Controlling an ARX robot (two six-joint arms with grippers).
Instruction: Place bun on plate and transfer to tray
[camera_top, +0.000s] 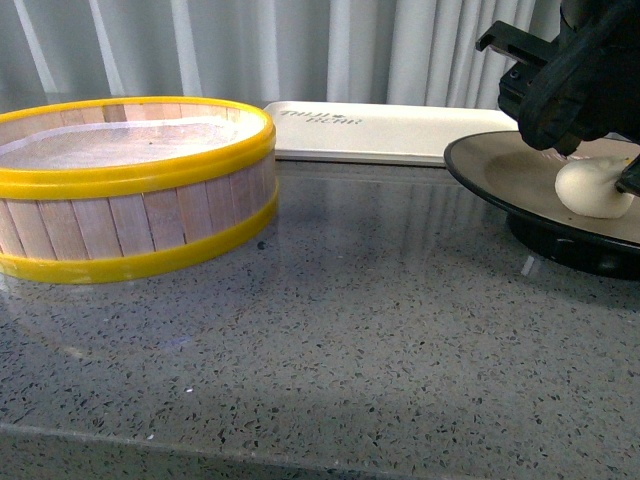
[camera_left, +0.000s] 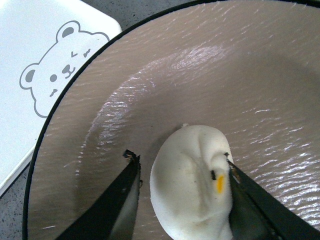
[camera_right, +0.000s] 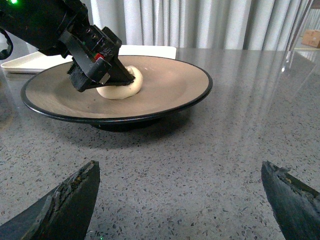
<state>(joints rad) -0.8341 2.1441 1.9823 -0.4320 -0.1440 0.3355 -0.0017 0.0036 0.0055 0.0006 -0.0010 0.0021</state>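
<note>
Grey speckled table (camera_top: 350, 350) fills the lower front view. One yellow-rimmed steamer basket (camera_top: 130, 225) at left of frame, nothing visible inside it from this angle. One tray (camera_top: 400, 135), upper centre, behind the basket and the plate; nothing on the part that shows. The bear drawing (camera_left: 55, 65) on it shows in the left wrist view. One plate (camera_top: 500, 170) at right edge of frame, on the table just beside the tray, not on it.

Left gripper (camera_left: 180, 165) reaches over the plate, at upper right of the front view. Its jaws straddle the bun: one finger touches the bun's side, the other stands just apart with a visible gap. So parted, not pinching. Right gripper (camera_right: 178, 170) hangs low over bare table near the plate, fingers spread wide, holding nothing.

One bun (camera_top: 592, 188) sits on the plate's inside, near the middle.

Step, as judged: bun-on-plate is at its end, release stage. Next calls for lifting the left gripper clear without nudging the bun, then gripping the plate's rim and carrying it level onto the tray. Transfer not yet begun.
</note>
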